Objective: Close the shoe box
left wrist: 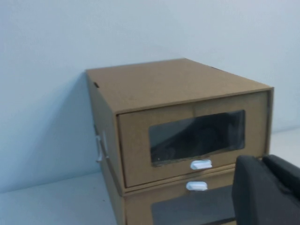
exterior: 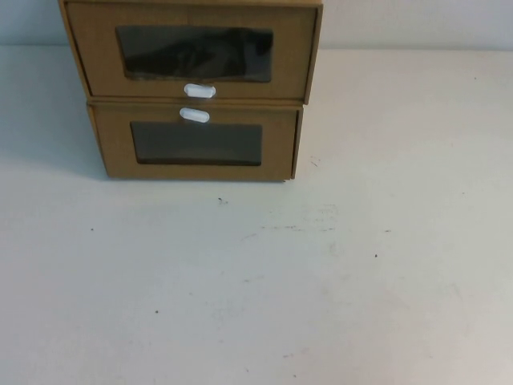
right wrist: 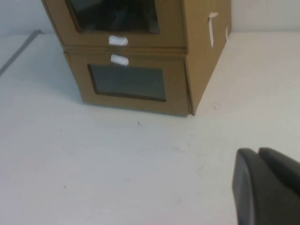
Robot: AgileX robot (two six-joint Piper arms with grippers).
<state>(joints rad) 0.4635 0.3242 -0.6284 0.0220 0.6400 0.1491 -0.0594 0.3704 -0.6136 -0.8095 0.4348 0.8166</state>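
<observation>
Shoe box [exterior: 192,50], the upper of two stacked brown cardboard boxes, is seen at the far side of the table [exterior: 256,289], slightly left of centre and close to the pale wall [left wrist: 140,28]. It is set directly on top of the lower box [exterior: 196,143], a similar brown one. Its drawer front is seen sitting about flush within the outer shell in the left wrist view. A wide clear window [exterior: 196,54] is set in that front, and something dark is visible behind it, though it cannot be identified. A small white pull tab [exterior: 199,91] is placed just below the window. On the lower box, a second white tab [exterior: 194,115] is placed above its own window [exterior: 197,143], so the two tabs lie near each other.

The white table is marked with small dark specks. Neither arm is seen in the high view. The left gripper [left wrist: 267,190] is shown only as a dark edge near the boxes' front, and the right gripper [right wrist: 267,187] only as a dark edge above the table, nearer than the boxes; whether either is apart or together cannot be told.
</observation>
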